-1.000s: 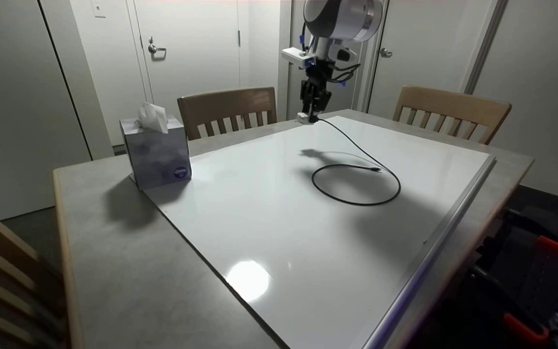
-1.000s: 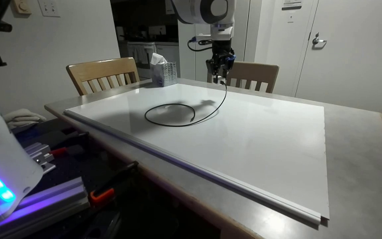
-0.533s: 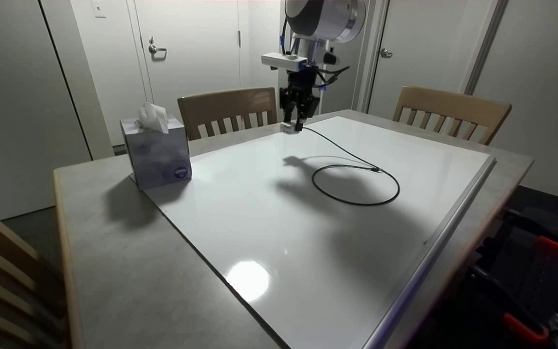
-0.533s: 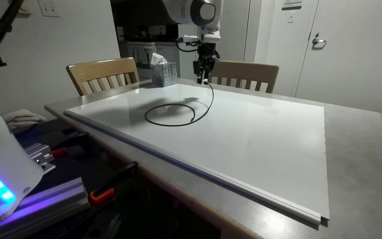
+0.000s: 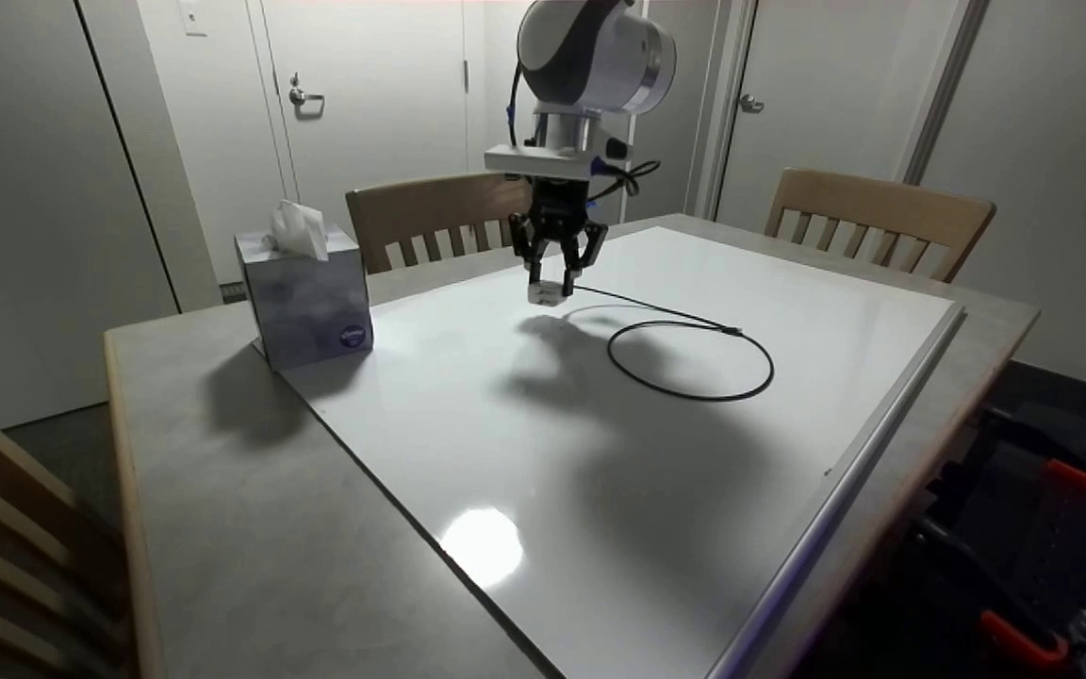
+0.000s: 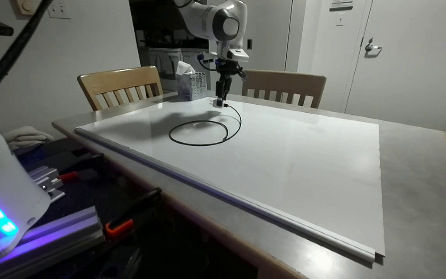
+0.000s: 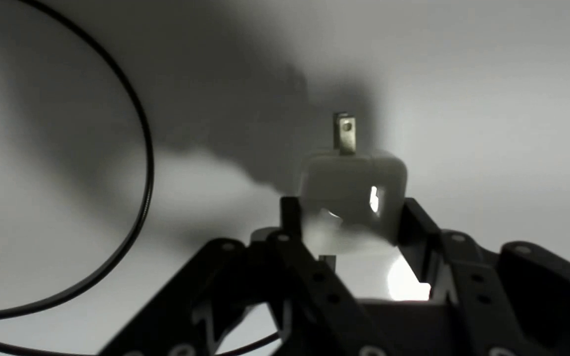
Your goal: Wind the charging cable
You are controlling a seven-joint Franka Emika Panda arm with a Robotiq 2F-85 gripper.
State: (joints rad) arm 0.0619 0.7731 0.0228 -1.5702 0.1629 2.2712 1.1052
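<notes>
One loop of black charging cable (image 7: 149, 158) on the white board (image 6: 304, 166), running up to a two-pronged white plug (image 7: 349, 198) clamped in the hand (image 5: 551, 279).

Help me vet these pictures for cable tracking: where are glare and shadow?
In the wrist view, broad shadow over part of the charging cable, blown-out patch below the white plug; in an exterior view, a round glare spot on the board, away from the cable; in both exterior views, shadow from the arm reaching the cable.
</notes>
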